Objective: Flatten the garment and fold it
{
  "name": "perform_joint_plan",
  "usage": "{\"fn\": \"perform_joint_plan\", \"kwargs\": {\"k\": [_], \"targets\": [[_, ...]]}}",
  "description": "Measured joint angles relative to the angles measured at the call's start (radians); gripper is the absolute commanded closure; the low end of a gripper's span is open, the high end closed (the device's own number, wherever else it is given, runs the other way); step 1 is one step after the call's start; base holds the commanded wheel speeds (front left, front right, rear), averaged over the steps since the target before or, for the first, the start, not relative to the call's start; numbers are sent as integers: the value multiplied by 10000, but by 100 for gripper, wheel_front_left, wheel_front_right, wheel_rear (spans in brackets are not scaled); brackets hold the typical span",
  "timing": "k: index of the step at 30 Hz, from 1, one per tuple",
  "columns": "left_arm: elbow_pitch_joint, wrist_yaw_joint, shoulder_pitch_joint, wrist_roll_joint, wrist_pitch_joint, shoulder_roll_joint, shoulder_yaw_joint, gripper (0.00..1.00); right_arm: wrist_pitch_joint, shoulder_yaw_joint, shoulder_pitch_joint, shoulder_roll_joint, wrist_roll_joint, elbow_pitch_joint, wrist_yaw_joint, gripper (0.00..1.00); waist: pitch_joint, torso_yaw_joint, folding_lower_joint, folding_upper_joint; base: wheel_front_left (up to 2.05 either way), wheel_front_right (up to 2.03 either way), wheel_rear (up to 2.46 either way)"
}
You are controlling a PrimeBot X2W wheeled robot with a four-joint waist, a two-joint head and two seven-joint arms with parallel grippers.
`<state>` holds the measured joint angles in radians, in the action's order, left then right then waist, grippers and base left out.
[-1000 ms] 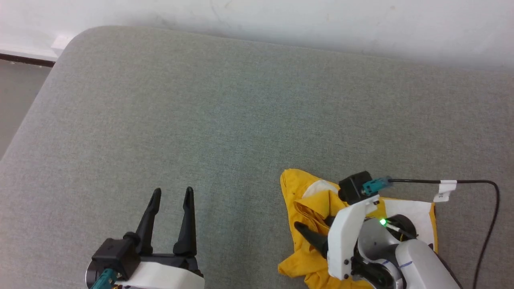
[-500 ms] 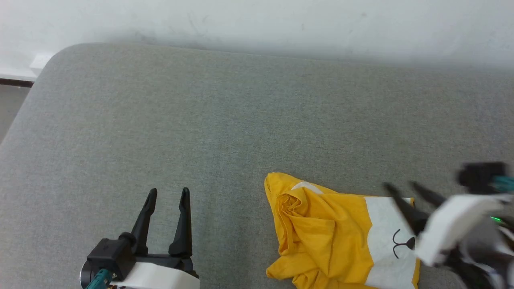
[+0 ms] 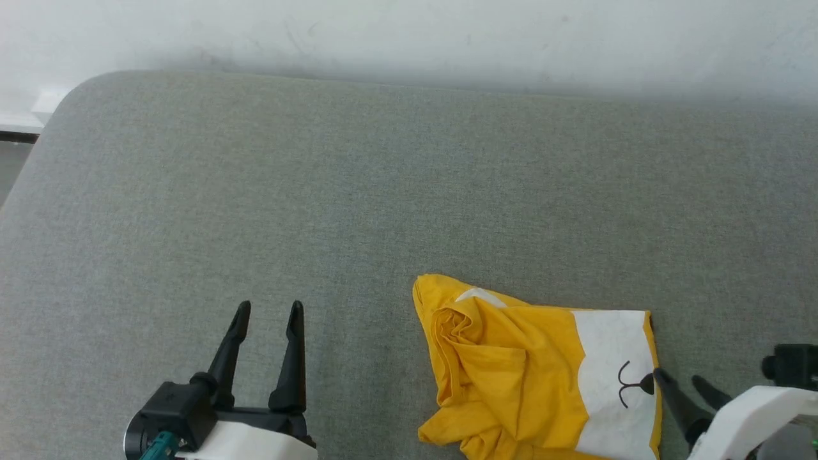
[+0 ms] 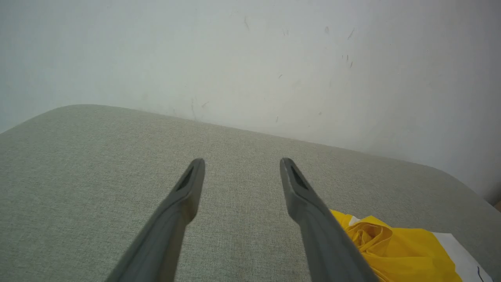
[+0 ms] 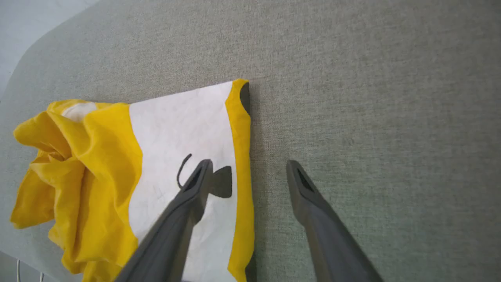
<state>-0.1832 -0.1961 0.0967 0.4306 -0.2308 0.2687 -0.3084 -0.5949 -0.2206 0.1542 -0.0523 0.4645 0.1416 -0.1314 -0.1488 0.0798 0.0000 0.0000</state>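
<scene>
Garment (image 3: 511, 370): lay crumpled on grey pad (image 3: 383, 191).
Left gripper (image 3: 269, 310): was wide open, empty.
Right gripper (image 3: 677, 378): was wide open, empty.

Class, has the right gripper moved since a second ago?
Yes: the right gripper swung rightward, from over the middle of the garment to its right edge.

Long tapered black fingers (image 3: 291, 358) on left gripper (image 3: 269, 308) and right gripper (image 3: 678, 377), white wrist shells (image 3: 249, 445), black camera housings (image 3: 174, 404), teal connector (image 3: 163, 443).
</scene>
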Motion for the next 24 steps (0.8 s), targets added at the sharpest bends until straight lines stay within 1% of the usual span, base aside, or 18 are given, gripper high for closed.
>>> {"fn": "perform_joint_plan", "kwargs": {"k": [9, 10, 11, 12, 17, 24], "targets": [[-123, 0, -5, -13, 196, 146, -107, 0, -107, 662, -552, 2, 127, -1695, 0, 0, 39, 207, 0, 0, 0, 0, 0], [-132, 0, -10, -15, 198, 151, -125, 0, -111, 681, -644, -2, 138, -1835, 0, 42, 32, 235, 0, 0, 0, 0, 0], [-142, 0, -17, -25, 207, 151, -144, 0, -104, 675, -733, -4, 136, -1956, -2, 80, 24, 265, 0, 0, 0, 0, 0], [-151, 0, -23, -40, 211, 153, -167, 0, -73, 660, -823, -13, 132, -2077, -2, 100, 17, 294, 0, 0, 0, 0, 0], [-219, -2, -176, -186, 286, 151, -268, 0, 54, 650, -1045, -12, -84, -2259, -2, 100, 25, 396, 1, 1, 0, 0, 0], [-314, -176, -200, -284, 282, 180, -291, 0, 148, 685, -1313, 4, -441, -1864, -2, 100, 87, 170, 0, 1, 0, 0, 0]]}}
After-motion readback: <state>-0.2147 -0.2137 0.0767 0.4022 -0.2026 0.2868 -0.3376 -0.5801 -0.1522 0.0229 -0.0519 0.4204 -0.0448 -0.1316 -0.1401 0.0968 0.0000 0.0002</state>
